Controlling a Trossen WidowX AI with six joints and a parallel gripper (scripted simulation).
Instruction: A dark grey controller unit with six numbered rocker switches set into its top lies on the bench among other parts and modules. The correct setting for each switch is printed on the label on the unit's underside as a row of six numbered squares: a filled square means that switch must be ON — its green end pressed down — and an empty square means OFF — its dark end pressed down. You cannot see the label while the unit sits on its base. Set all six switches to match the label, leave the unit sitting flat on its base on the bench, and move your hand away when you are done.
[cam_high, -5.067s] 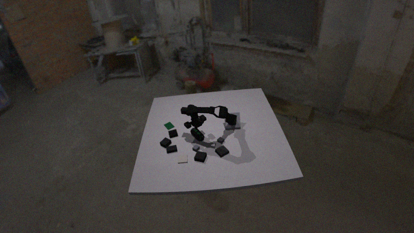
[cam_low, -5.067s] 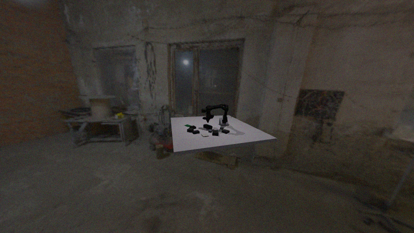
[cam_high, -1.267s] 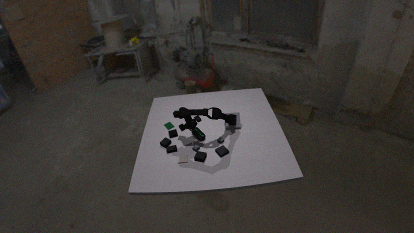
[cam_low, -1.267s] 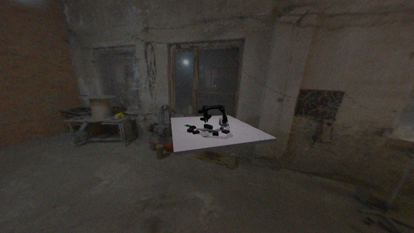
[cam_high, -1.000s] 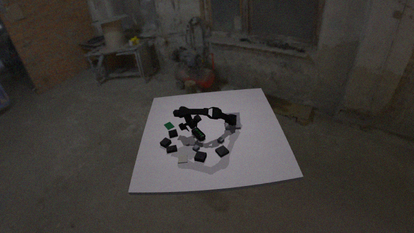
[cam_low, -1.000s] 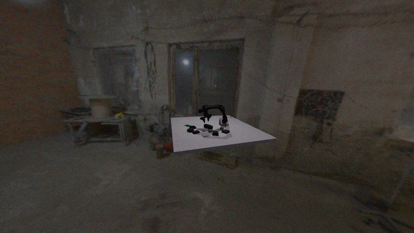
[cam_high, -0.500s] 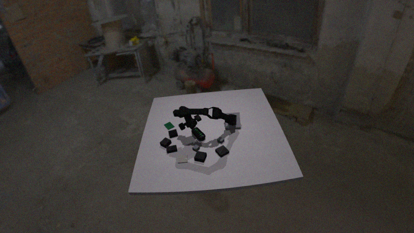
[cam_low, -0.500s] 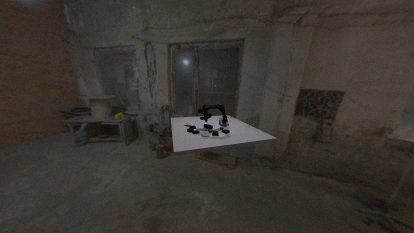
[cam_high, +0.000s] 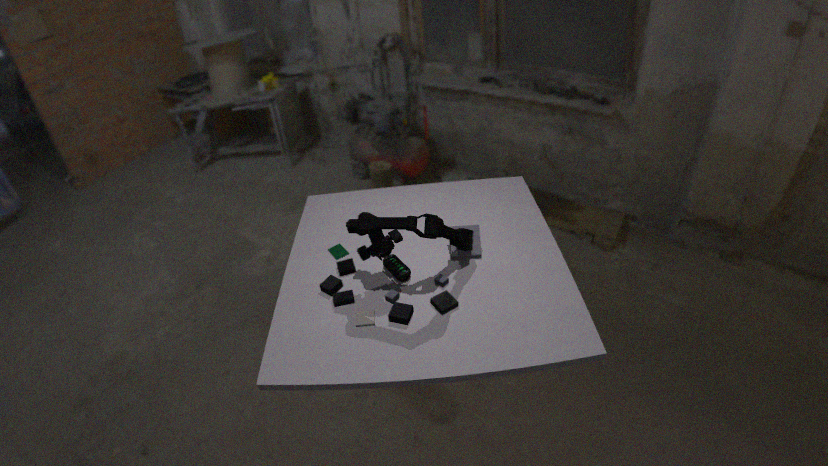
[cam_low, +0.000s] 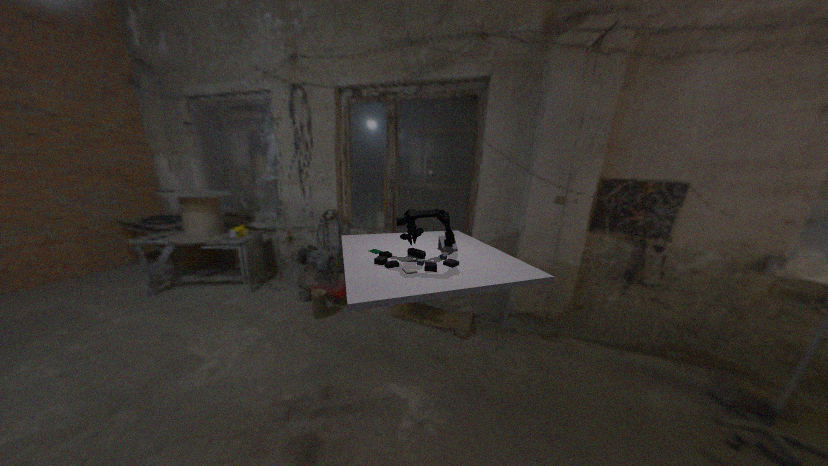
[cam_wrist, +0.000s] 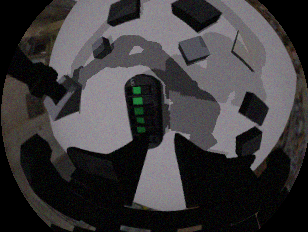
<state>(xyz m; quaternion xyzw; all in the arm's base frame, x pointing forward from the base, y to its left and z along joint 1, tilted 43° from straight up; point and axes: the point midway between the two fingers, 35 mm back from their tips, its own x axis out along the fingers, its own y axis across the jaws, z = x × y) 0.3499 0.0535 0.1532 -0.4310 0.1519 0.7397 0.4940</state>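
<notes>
The dark grey controller unit (cam_high: 396, 268) (cam_low: 416, 252) (cam_wrist: 156, 112) lies on the bench with its switch side up; its underside label is hidden. In the wrist view, green shows at the left ends of several rockers. The rocker nearest the gripper looks dark and is partly covered by a finger, so its setting is unclear. Switch numbers are not readable. My gripper (cam_low: 411, 243) (cam_wrist: 162, 135) is partly open and empty. It hangs above the bench near one end of the unit, with a gap below the fingertips in the exterior view.
Dark blocks (cam_high: 400, 313) (cam_high: 444, 302) (cam_high: 330, 284) (cam_high: 343, 298) (cam_high: 345, 266) lie around the unit on the white bench (cam_high: 509, 324). Smaller grey blocks (cam_high: 392, 296) (cam_high: 441, 280), a pale flat plate (cam_high: 365, 318) and a green board (cam_high: 338, 251) also lie there.
</notes>
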